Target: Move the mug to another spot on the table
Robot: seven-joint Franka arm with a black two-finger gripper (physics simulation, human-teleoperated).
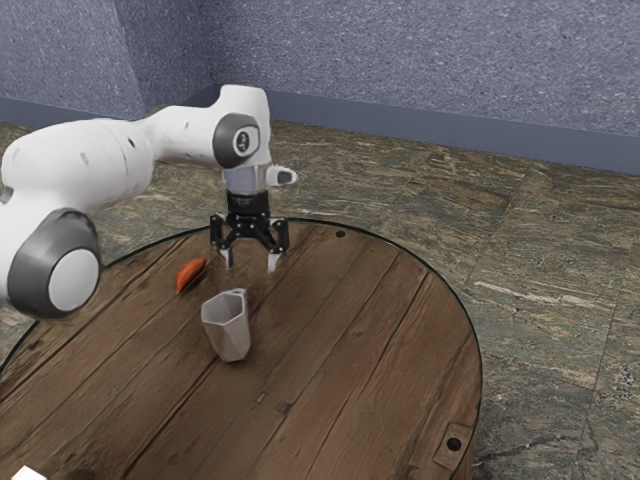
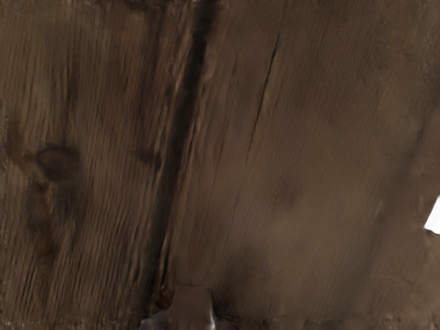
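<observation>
Arm: the white arm (image 1: 110, 160) comes in from the exterior view's left and bends down at the wrist over the round wooden surface (image 1: 380, 330).
Fingers: the two fingers (image 1: 272, 260) point straight down and stand well apart, with nothing between them, only bare wood below.
Mug: the pale grey, faceted mug (image 1: 227, 325) stands upright on the surface with its mouth up, nearer the camera than the fingers and a little toward the exterior view's left of them. It is apart from both fingers.
Orange thing: a small orange thing (image 1: 190, 273) lies on the wood near the mug, toward the exterior view's left of the fingers. What it is cannot be told.
Corner: a small white shape (image 1: 22, 472) sits on the surface at the lower left corner of the exterior view.
Under the hand: the wrist view shows dark wooden planks (image 2: 309, 172) with a dark seam (image 2: 182, 137) running between them. A white sliver (image 2: 433, 216) shows at the picture's edge, and a small brown shape (image 2: 189, 309) is too blurred to name.
Surroundings: stone-patterned floor (image 1: 560, 250) and a blue-grey wall (image 1: 420, 50).
</observation>
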